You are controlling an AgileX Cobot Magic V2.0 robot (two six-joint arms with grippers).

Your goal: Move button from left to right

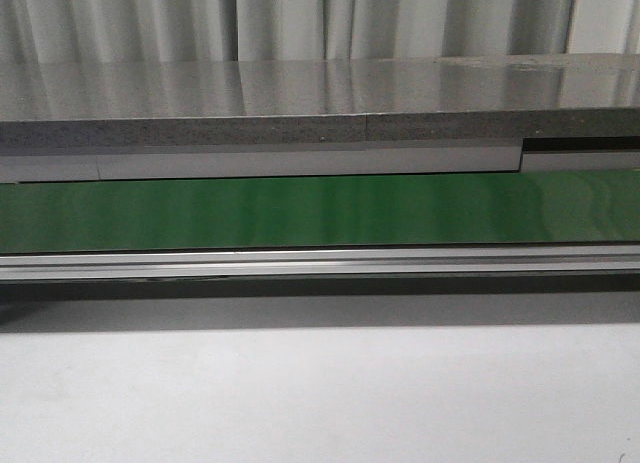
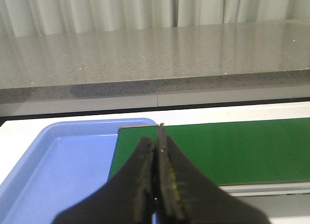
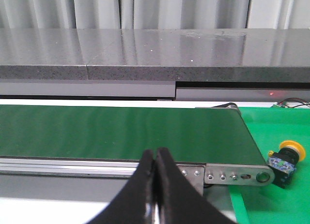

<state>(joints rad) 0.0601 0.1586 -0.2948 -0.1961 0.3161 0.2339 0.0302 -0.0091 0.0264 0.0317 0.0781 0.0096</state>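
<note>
Blue tray [image 2: 53, 171]: you see it beside and beyond the left pincer [image 2: 157, 137], on that arm's outer side; no button shows in the part visible.
Left pincer: its fingers are pressed together with nothing between them.
Green belt [image 1: 320, 211]: it runs across ahead of both pincers, bare along the whole stretch you can see.
Right pincer [image 3: 155, 158]: fingers together, gripping nothing.
Button [image 3: 286, 156]: it lies on its side on the green mat [image 3: 271, 204], just past the belt's end roller, well off to the right pincer's outer side.
Risk: if you reach with the fingers still together, you will likely knock the button and roll it on its round cap.
Risk: the belt's metal end bracket [image 3: 237, 175] sits near it; a low approach may clip that.
</note>
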